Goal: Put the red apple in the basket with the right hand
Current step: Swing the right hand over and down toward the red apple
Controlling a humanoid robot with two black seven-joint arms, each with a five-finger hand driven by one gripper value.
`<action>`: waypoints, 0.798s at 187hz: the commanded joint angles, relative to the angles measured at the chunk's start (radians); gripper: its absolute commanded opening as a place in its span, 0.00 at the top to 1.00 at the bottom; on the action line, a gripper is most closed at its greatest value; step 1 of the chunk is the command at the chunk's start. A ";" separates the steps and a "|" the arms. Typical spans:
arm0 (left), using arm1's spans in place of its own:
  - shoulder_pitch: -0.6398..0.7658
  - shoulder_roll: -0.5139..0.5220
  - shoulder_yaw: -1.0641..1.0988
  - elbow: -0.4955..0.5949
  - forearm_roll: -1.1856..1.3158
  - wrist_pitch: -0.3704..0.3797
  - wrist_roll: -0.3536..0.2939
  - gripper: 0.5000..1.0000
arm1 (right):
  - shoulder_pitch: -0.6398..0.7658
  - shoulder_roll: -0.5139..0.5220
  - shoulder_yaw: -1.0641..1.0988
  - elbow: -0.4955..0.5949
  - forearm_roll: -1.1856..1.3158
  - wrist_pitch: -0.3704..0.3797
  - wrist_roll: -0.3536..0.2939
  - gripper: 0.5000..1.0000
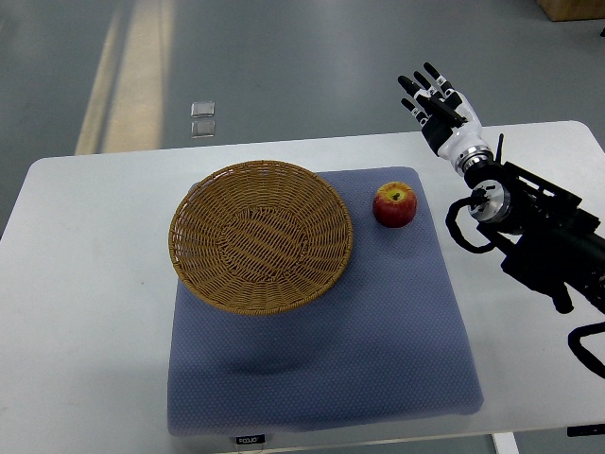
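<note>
top view: apple (394, 204) sits upright on a blue mat (378, 322), near the mat's far right corner, just beside the basket (261, 235) at the basket's 3 o'clock, not touching its rim. the wicker basket lies on the mat's far left part, its rim overhanging the mat edge. the mat covers the middle of a white table (85, 312). the right hand (437, 102) hovers at the apple's 1 o'clock, near the table's far edge, fingers spread wide, gripping nothing; its black arm (544, 236) enters from the right edge. two small clear squares (202, 118) lie on the floor beyond the table.
</note>
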State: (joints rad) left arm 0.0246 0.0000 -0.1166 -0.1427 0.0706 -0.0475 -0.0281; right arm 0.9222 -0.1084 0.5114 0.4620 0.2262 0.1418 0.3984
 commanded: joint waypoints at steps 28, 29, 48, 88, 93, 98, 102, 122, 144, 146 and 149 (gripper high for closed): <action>0.000 0.000 0.000 0.000 0.000 0.000 -0.001 0.00 | 0.004 -0.024 -0.016 0.033 -0.037 0.005 -0.009 0.15; 0.000 0.000 0.000 0.000 0.000 0.000 -0.001 0.00 | 0.004 -0.024 -0.016 0.034 -0.038 0.005 -0.009 0.15; 0.000 0.000 0.000 0.000 0.000 0.000 0.000 0.00 | 0.035 -0.048 -0.018 0.055 -0.177 0.005 -0.007 0.15; 0.000 0.000 0.000 0.000 0.000 0.000 0.000 0.00 | 0.069 -0.122 -0.022 0.107 -0.522 0.030 -0.006 0.15; 0.000 0.000 0.000 0.000 0.000 0.000 0.000 0.00 | 0.073 -0.136 -0.022 0.118 -0.562 0.042 -0.004 0.15; 0.000 0.000 0.000 0.000 0.000 0.000 -0.001 0.00 | 0.079 -0.158 -0.022 0.139 -0.623 0.068 -0.003 0.15; 0.000 0.000 0.000 0.000 0.000 0.000 0.000 0.00 | 0.081 -0.172 -0.022 0.155 -0.665 0.088 -0.003 0.15; 0.000 0.000 0.000 0.000 0.000 0.000 0.000 0.00 | 0.086 -0.200 -0.024 0.195 -0.775 0.134 -0.003 0.15; 0.000 0.000 0.000 0.000 0.000 0.000 0.000 0.00 | 0.095 -0.267 -0.082 0.279 -1.122 0.237 0.002 0.15; 0.000 0.000 0.000 0.000 0.000 0.000 -0.001 0.00 | 0.096 -0.272 -0.083 0.282 -1.140 0.243 0.002 0.15; 0.000 0.000 0.000 0.000 0.000 0.000 0.000 0.00 | 0.098 -0.277 -0.090 0.287 -1.173 0.254 0.002 0.15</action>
State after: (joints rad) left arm 0.0244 0.0000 -0.1166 -0.1427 0.0706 -0.0475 -0.0283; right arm 1.0125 -0.3424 0.4614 0.7025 -0.7287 0.3266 0.3971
